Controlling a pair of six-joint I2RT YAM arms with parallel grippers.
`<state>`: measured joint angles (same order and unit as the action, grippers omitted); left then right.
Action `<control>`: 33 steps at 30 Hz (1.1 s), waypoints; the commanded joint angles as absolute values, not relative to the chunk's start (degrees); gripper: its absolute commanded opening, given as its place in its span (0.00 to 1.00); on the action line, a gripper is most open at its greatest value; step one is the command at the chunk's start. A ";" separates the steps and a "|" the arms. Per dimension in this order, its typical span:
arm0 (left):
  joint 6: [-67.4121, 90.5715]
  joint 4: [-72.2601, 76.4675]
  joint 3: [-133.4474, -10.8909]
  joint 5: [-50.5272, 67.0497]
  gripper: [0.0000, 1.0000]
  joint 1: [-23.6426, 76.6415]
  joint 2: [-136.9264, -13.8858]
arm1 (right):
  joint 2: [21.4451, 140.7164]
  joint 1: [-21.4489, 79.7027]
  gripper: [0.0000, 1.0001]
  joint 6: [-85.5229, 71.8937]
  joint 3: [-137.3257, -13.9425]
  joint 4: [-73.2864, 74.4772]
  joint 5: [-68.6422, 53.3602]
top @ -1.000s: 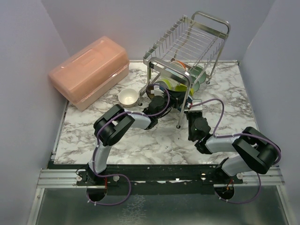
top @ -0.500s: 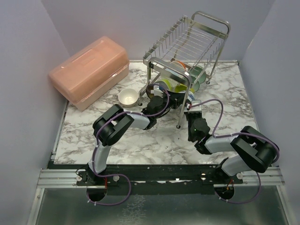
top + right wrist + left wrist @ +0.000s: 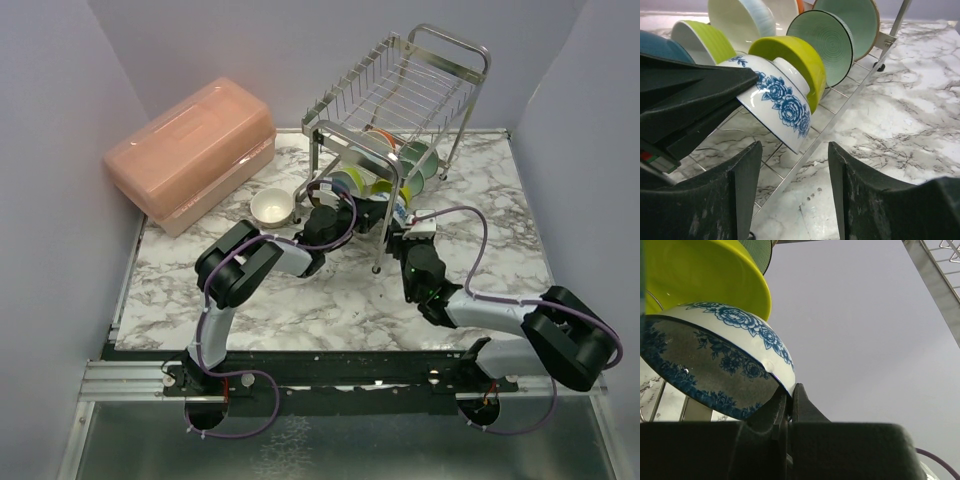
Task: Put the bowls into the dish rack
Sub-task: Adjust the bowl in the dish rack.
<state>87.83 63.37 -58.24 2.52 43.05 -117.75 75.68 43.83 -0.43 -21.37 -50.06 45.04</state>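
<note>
The dish rack (image 3: 400,95) stands at the worktop's (image 3: 300,310) far edge. Its lower shelf holds bowls (image 3: 737,20) on edge, among them a mint green bowl (image 3: 842,35) and a lime bowl (image 3: 790,55). The left end effector (image 3: 790,397) pinches the rim of the blue-and-white bowl (image 3: 777,102) at that row's front. The right end effector (image 3: 795,165) stands spread nearby. Only the top view shows a cream bowl (image 3: 272,207) loose beside the pink box (image 3: 190,150).
</note>
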 commanded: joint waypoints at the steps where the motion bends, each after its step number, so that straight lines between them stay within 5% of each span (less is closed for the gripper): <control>1: 88.28 65.10 -56.05 2.30 0.00 41.63 -117.37 | 69.82 44.21 0.61 -6.91 -20.31 -41.49 41.50; 12: 86.07 64.00 -54.27 1.82 0.00 41.28 -115.16 | 51.78 44.16 0.71 -14.25 -16.58 -28.34 41.08; 24: 88.32 62.31 -50.59 -2.42 0.00 42.27 -113.35 | 50.36 44.12 0.74 -15.25 -17.19 -26.39 43.13; 29: 87.34 62.23 -50.82 -1.76 0.36 42.52 -112.29 | 51.23 44.12 0.75 -15.03 -17.87 -26.78 43.36; 33: 86.02 62.14 -50.36 -1.79 0.49 42.97 -110.17 | 50.76 44.12 0.78 -15.25 -17.94 -26.56 44.13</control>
<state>87.74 62.83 -51.40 -0.73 42.26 -113.95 51.00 43.83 -14.59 -16.64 -27.29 41.82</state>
